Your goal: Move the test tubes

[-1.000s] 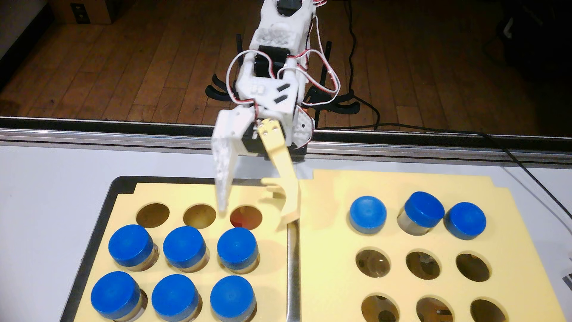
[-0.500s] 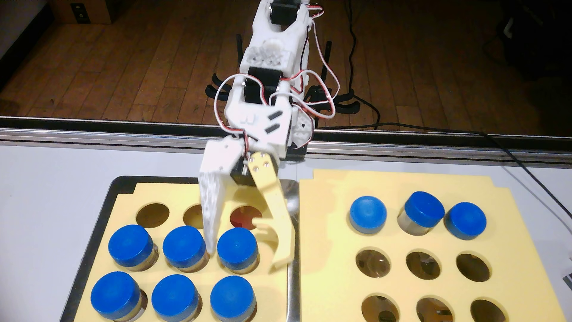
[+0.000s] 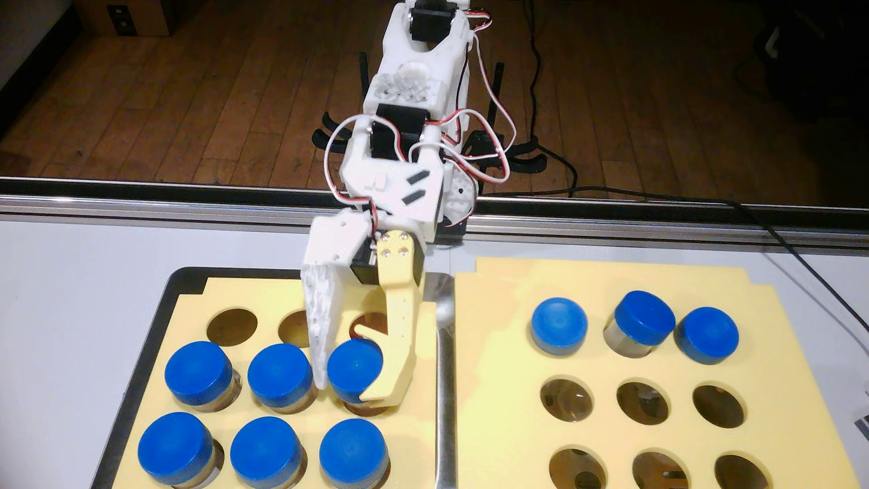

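In the fixed view, several blue-capped test tubes stand in the left yellow foam block, filling its middle and front rows. My gripper reaches down from the back and is shut on the right tube of the middle row. The white finger presses the cap's left side and the yellow finger wraps its right side. That tube still sits in its hole. Three more test tubes stand in the back row of the right foam block.
The left foam lies in a black tray with a metal rim between the two blocks. The back row of holes on the left and the two front rows on the right are open. Cables run at the right.
The gripper came forward and down from the back row onto the middle-row right tube. Its yellow finger swung in and shut on the blue cap, which shifted slightly left.
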Available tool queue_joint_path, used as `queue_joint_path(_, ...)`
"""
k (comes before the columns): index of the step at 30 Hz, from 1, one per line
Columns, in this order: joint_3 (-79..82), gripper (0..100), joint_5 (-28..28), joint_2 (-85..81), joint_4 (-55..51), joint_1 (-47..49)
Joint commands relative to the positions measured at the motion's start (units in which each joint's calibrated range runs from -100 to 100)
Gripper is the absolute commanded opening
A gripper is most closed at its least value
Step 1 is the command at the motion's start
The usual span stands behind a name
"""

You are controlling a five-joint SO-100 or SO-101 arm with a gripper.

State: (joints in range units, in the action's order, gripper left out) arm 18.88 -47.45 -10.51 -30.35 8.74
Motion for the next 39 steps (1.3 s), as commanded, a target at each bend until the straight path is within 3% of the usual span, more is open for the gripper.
queue_joint_path(1,-10.84,10,-0.04,-2.13,0.68,-0.85)
queue_joint_path(10,-31.00,10,-0.04,-15.67,0.78,-0.25)
queue_joint_path(16,-35.81,10,-0.04,-8.64,1.45,13.82)
queue_joint_path(21,-39.26,10,-0.04,4.73,9.94,27.24)
queue_joint_path(28,-38.17,10,-0.04,10.99,9.46,35.98)
queue_joint_path(39,-27.27,10,-0.57,11.68,9.36,36.72)
